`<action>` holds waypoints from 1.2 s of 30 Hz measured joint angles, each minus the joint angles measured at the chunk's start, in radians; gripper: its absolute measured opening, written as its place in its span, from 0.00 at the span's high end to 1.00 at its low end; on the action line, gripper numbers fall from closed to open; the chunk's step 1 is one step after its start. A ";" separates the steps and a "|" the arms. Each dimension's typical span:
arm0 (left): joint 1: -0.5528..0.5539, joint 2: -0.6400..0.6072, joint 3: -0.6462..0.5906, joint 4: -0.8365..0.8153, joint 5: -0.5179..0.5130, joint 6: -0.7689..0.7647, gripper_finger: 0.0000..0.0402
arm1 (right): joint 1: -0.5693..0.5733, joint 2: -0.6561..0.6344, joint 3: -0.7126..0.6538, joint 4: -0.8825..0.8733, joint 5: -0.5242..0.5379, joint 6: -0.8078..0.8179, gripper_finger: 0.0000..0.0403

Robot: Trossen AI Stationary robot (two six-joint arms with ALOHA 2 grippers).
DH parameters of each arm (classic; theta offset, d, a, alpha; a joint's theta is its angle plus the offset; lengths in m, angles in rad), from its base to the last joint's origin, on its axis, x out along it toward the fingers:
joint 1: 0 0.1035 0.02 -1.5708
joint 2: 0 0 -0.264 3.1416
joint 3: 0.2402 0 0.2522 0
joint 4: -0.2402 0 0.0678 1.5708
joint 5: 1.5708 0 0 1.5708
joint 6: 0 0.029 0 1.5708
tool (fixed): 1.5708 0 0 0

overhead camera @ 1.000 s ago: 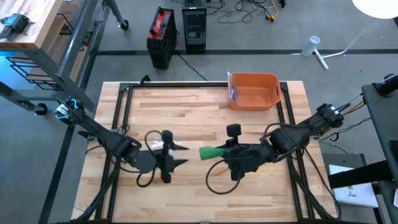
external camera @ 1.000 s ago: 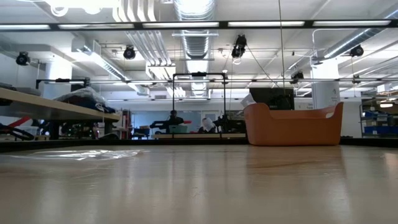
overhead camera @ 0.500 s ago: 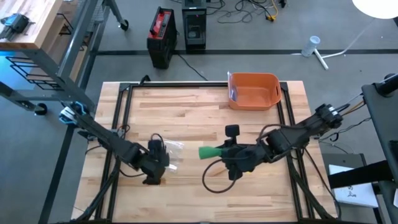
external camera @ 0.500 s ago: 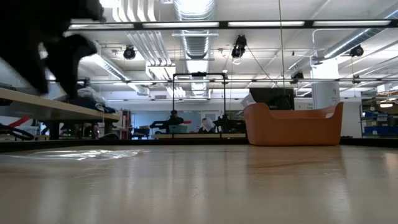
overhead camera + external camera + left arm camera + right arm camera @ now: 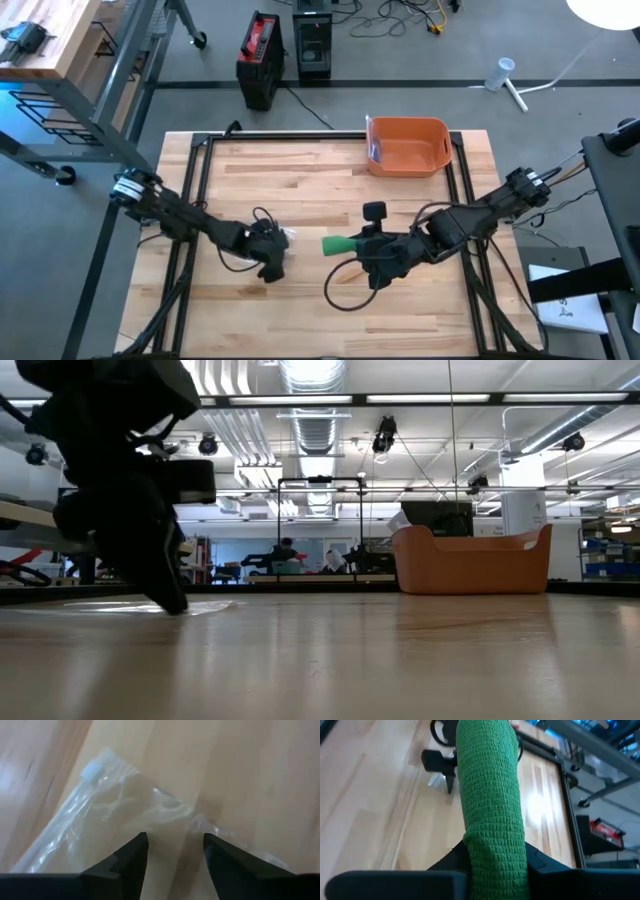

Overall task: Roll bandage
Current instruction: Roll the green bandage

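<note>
Green bandage [image 5: 338, 243] clamped in the right claw [image 5: 362, 244] mid-worktop, left claw [image 5: 272, 262] since swung down over the clear plastic wrapper [image 5: 107, 822], fingers [image 5: 131, 855] parted astride it, bare wooden worktop [image 5: 300, 180] around, orange bin [image 5: 407, 146] at the far edge.

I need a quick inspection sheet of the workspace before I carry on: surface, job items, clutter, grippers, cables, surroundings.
Surface: light wooden slatted table with a black frame.
Job's things: green woven bandage roll held off the table; clear plastic wrapper flat on the wood.
Clutter: orange plastic bin at the far edge, something clear inside.
Grippers: left gripper open, fingertips down at the wrapper; right gripper shut on the bandage roll at table centre.
Cables: black loops beside both arms; more on the floor beyond the table.
Surroundings: black and red case on the floor; a person in the far background.
</note>
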 joint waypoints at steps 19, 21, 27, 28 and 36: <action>-0.089 0.011 0.102 -0.001 0.137 0.443 0.59 | -0.100 0.001 -0.659 0.641 -0.134 0.173 0.72; -0.083 0.015 0.083 0.125 0.067 0.424 0.60 | -0.101 0.001 -0.704 0.706 -0.124 0.184 0.69; -0.065 0.094 0.020 0.398 0.013 0.406 0.62 | -0.111 0.000 -0.822 0.836 -0.095 0.249 0.65; -0.065 0.113 0.014 0.433 0.010 0.393 0.62 | -0.114 0.000 -0.835 0.851 -0.093 0.263 0.64; -0.112 0.247 0.053 0.529 0.015 0.311 0.59 | -0.103 0.000 -0.846 0.813 -0.099 0.326 0.56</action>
